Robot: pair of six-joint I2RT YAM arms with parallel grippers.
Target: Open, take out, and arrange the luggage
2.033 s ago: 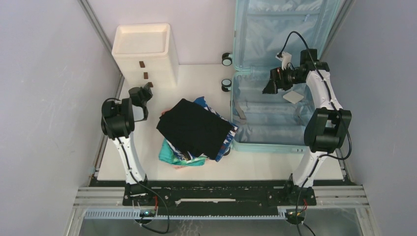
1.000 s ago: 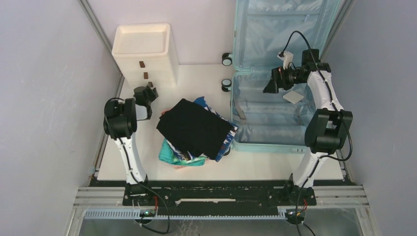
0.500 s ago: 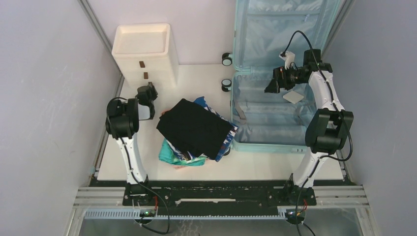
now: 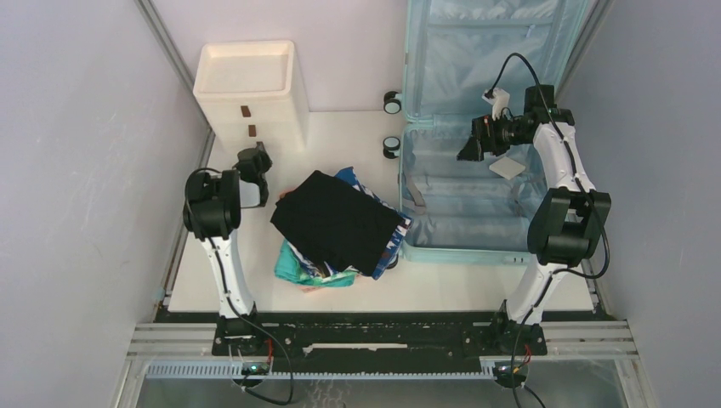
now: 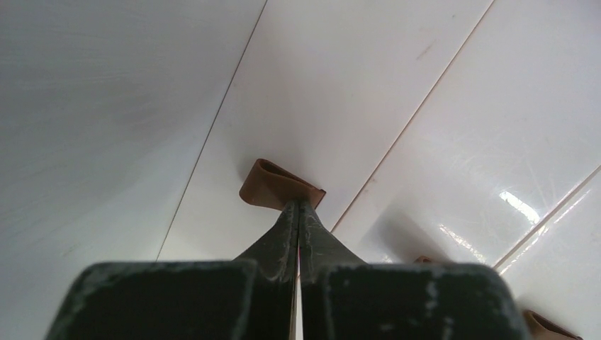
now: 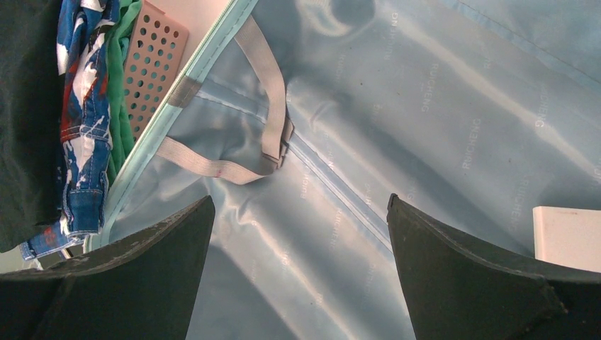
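A: Checking the left pincer [image 5: 298,207]?
B: Pressing fully shut, tips meeting the brown tab [image 5: 273,188] just ahead, seemingly for pulling that drawer [image 5: 425,92] open.
A: And the right pincer [image 6: 299,202]?
B: Gaping wide, gripping nothing, hovering over the luggage [image 6: 425,106] lying open directly beneath.

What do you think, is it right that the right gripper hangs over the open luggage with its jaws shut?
Not quite: the right gripper hangs over the open luggage with its jaws open, spread wide apart, as the right wrist view shows.
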